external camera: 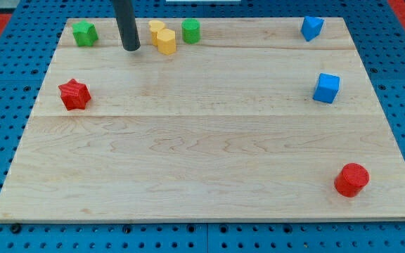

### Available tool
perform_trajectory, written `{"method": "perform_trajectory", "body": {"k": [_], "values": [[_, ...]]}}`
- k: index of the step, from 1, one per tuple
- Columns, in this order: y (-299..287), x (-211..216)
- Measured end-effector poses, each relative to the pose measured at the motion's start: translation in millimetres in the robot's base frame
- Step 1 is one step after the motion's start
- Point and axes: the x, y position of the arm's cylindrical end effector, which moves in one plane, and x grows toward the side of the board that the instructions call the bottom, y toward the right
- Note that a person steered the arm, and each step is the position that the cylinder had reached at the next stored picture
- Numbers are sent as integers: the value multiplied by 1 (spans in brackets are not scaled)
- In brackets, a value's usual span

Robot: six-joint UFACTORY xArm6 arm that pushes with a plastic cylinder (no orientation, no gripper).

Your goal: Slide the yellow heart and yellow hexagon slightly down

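The yellow heart [156,29] and the yellow hexagon [166,41] sit touching each other near the view's top edge of the wooden board [202,161], the hexagon just below and right of the heart. My tip [131,48] rests on the board left of the yellow hexagon, a short gap away, not touching either yellow block. The dark rod rises from it out of the view's top.
A green star-like block [84,33] lies at the top left and a green cylinder [191,31] right of the yellow pair. A red star [74,94] lies at the left, two blue blocks [312,27] [326,88] at the right, and a red cylinder [351,179] at the bottom right.
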Motion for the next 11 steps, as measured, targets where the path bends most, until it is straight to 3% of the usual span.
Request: {"method": "perform_trajectory", "body": {"k": [5,7,11], "values": [[1,-73],[47,-74],[47,-33]]}}
